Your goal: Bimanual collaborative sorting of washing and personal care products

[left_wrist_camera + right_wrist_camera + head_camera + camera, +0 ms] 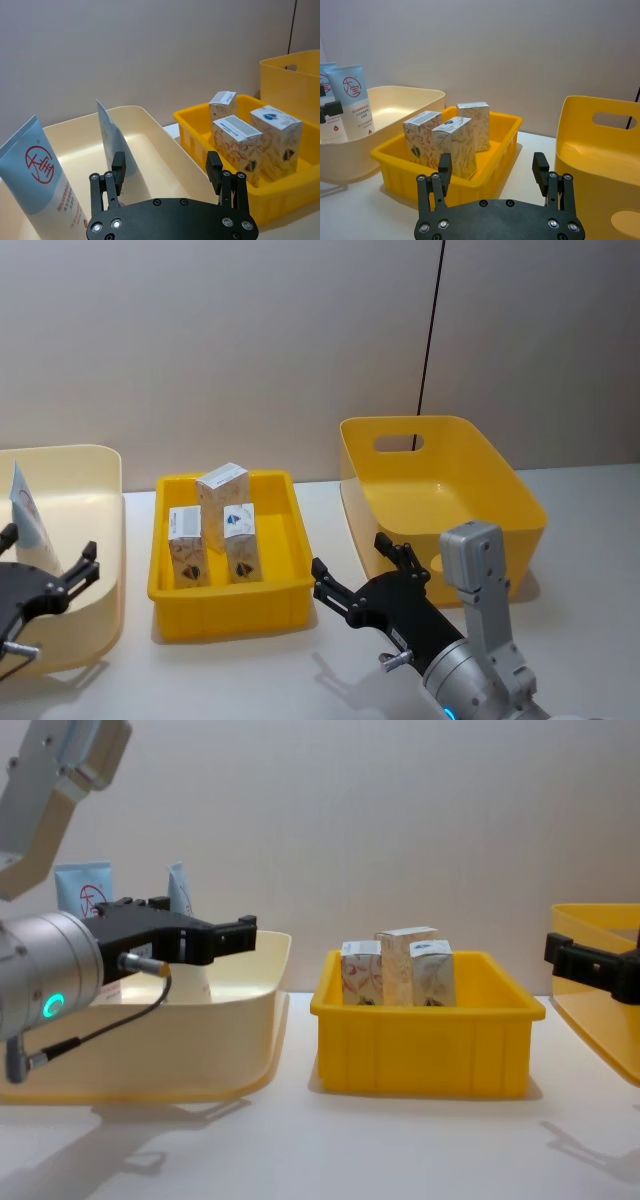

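Right gripper (491, 162) sits closest, fingers spread, empty, over the desk (250, 680) between yellow tray (230, 608) and deep yellow bin (500, 480). Left gripper (166, 162) has its fingers spread too, empty, over the cream bin (65, 140), where two tubes (42, 175) lean. Three cartons (240, 540) stand in the tray; I'd say grouped by type.
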